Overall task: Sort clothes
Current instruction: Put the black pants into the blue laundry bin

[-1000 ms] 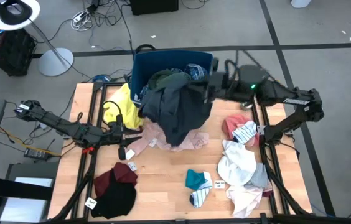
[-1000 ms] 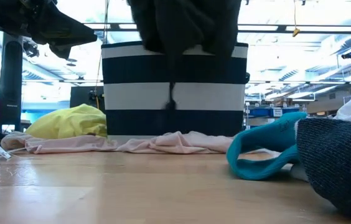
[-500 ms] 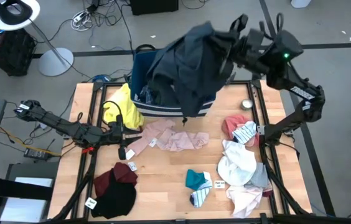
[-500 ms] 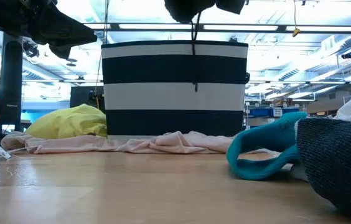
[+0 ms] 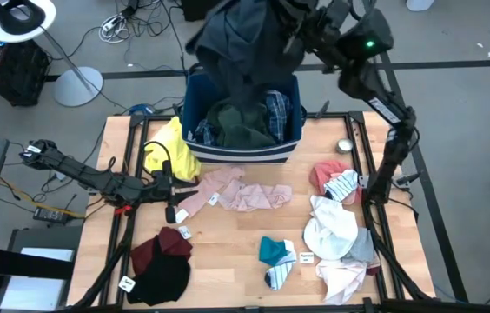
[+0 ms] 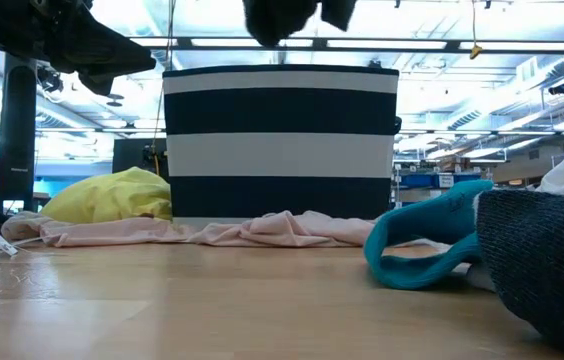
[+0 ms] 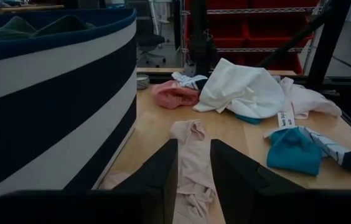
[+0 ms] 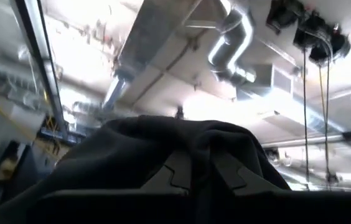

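My right gripper [image 5: 287, 28] is raised high over the navy striped bin [image 5: 195, 104], tipped upward and shut on a dark grey garment [image 5: 241, 43]. The garment's lower end shows at the top of the low view [image 6: 280, 14]. Dark green and blue plaid clothes [image 5: 245, 122] lie in the bin. My left gripper [image 5: 175, 206] is well above the table at the left end of a pale pink garment [image 5: 241, 196]. Its fingers are slightly open, and the pink cloth [image 7: 194, 158] shows between them. They do not touch it. My right gripper pinches a bunched fold of the dark grey garment [image 8: 201, 149] between its two fingers [image 8: 177, 171], which slant upward. The cloth drapes back over the fingers and hides the exact place of contact. The garment hangs slack below the gripper, lifted clear of the bin and table.
A yellow garment [image 5: 167, 149] lies left of the bin. Maroon and black clothes [image 5: 162, 261] are at the near left. Teal [image 5: 273, 250] and striped [image 5: 280, 275] socks lie near the middle. White, grey and pink clothes [image 5: 332, 230] are piled at the right.
My right gripper has risen and gone toward the table's far edge, tipping upward. The dark grey garment, which hung before the bin's front above the pink garment, is lifted clear and now hangs above the bin.
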`<action>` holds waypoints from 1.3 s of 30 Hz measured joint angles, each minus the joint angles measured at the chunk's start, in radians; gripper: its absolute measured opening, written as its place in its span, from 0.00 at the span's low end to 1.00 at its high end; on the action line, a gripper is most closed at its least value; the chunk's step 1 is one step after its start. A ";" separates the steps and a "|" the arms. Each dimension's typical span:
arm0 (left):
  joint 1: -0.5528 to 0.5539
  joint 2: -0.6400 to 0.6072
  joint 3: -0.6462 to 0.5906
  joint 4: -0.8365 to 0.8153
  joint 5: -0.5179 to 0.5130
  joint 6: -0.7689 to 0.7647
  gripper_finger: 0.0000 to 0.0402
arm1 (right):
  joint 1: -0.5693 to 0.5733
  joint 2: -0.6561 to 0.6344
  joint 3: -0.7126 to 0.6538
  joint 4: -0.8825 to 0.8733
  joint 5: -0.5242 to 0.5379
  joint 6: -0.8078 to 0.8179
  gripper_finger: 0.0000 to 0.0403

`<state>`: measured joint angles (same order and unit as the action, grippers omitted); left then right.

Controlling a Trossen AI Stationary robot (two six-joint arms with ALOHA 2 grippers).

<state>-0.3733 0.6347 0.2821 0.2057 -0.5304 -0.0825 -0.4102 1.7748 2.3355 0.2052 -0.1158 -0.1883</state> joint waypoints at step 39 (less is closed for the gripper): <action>0.000 0.000 0.000 -0.017 0.000 -0.026 0.25 | -0.036 0.617 -0.001 -1.094 0.018 0.130 0.05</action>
<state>-0.3733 0.6346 0.2821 0.1886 -0.5306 -0.1089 -0.4458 2.3918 2.3345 -0.8886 -0.0978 -0.0583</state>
